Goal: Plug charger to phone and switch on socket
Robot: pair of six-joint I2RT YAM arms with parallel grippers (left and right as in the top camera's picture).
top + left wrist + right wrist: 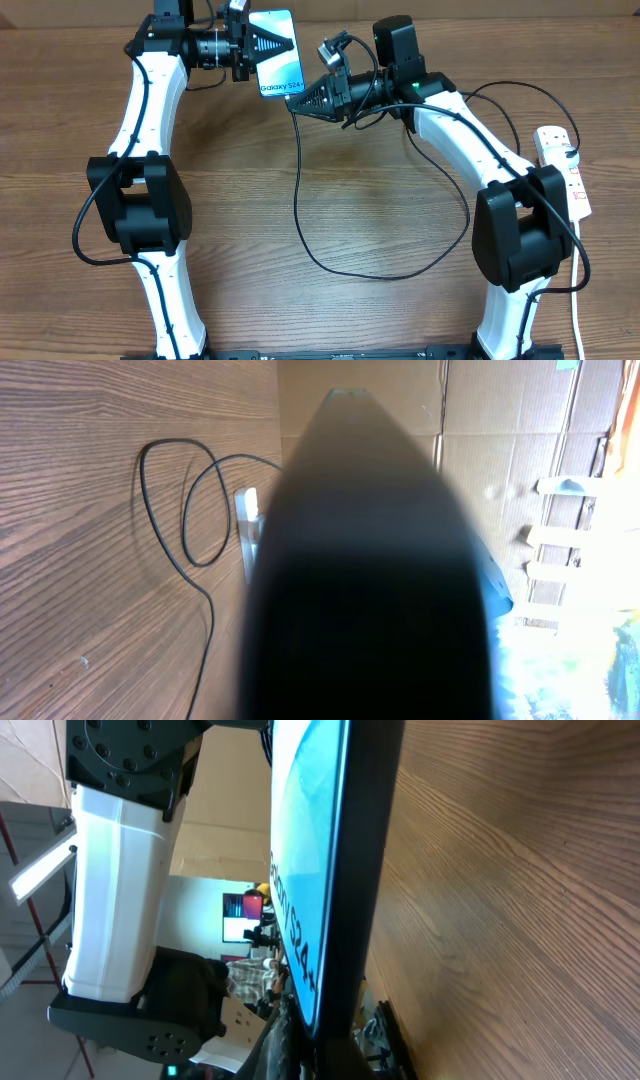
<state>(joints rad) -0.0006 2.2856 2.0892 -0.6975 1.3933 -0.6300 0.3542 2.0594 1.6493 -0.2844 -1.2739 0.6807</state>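
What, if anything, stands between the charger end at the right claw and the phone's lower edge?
Nothing visible does. The left claw holds the phone, and the right claw, shut on the charger, sits right at the phone's lower edge. The claw hides the connector itself, so whether it is seated cannot be told.

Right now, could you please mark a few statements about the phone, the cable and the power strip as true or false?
1. The phone lies flat on the table. False: the left gripper holds it.
2. The charger loops across the table. True.
3. The socket lies beside the phone. False: it lies far off, by the right arm.
4. The right gripper pinches the charger's end by the phone. True.
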